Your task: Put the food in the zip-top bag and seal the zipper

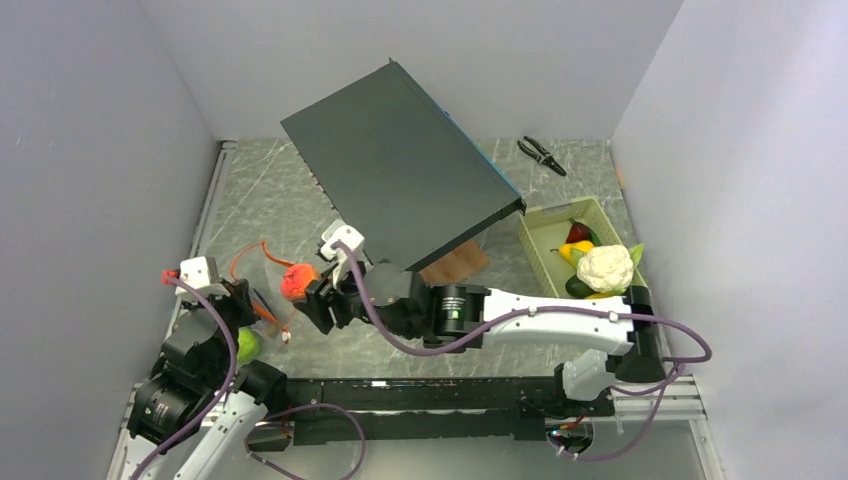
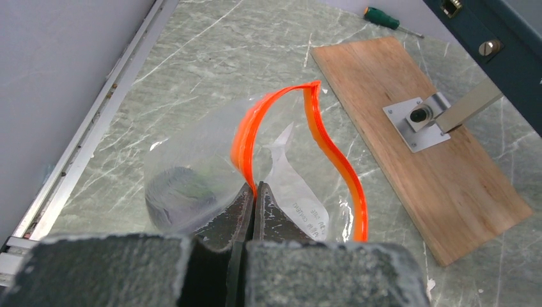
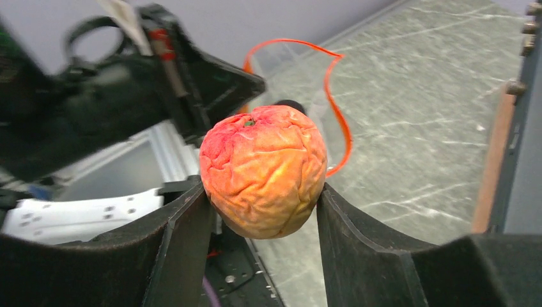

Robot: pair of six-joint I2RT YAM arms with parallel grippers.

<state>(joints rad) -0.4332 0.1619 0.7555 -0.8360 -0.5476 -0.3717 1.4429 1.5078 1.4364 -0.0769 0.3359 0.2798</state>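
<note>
The clear zip-top bag (image 2: 211, 153) hangs from my left gripper with its mouth held open. Its orange-red zipper (image 2: 332, 153) forms a loop, also seen in the right wrist view (image 3: 332, 83). My left gripper (image 2: 254, 188) is shut on the near lip of the zipper. A round green lime (image 2: 182, 192) shows dimly through the plastic, and also from above (image 1: 247, 343). My right gripper (image 3: 262, 192) is shut on a wrinkled red-orange fruit (image 3: 263, 169) and holds it in the air just right of the bag's mouth (image 1: 297, 281).
A pale green tray (image 1: 537, 243) at the right holds a white cauliflower (image 1: 605, 267), yellow pieces (image 1: 575, 250), a red piece (image 1: 577, 232) and a dark piece (image 1: 578, 287). A tilted dark box (image 1: 400, 170) overhangs a wooden board (image 2: 422, 147). Pliers (image 1: 541, 154) lie at the back.
</note>
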